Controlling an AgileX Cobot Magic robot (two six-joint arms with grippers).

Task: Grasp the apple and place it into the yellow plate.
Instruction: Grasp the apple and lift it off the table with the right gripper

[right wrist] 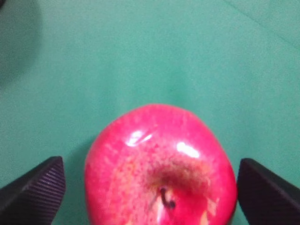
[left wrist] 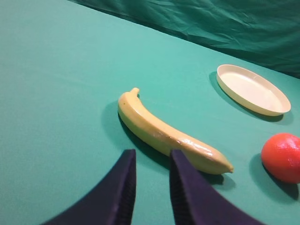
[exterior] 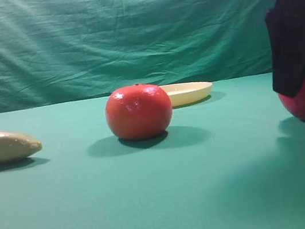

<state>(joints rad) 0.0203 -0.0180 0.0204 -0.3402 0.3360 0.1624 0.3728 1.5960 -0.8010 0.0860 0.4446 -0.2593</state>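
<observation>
The glossy crimson-pink apple (right wrist: 161, 173) with its short dark stem sits on the green cloth-covered tabletop (exterior: 155, 207), at the right edge of the exterior high view. The right gripper (right wrist: 150, 192) is spread wide around it: one dark ribbed finger (right wrist: 35, 190) stands clear on each side, with green cloth showing between each finger and the fruit. The shallow round pale yellow plate (exterior: 190, 91) lies farther back near the middle, holding nothing, well apart from the apple. In front of it rests a squat orange-red round fruit (exterior: 138, 111). The left gripper (left wrist: 150, 187) hangs above the cloth beside a long yellow banana (left wrist: 168, 133), its fingers slightly apart and holding nothing.
</observation>
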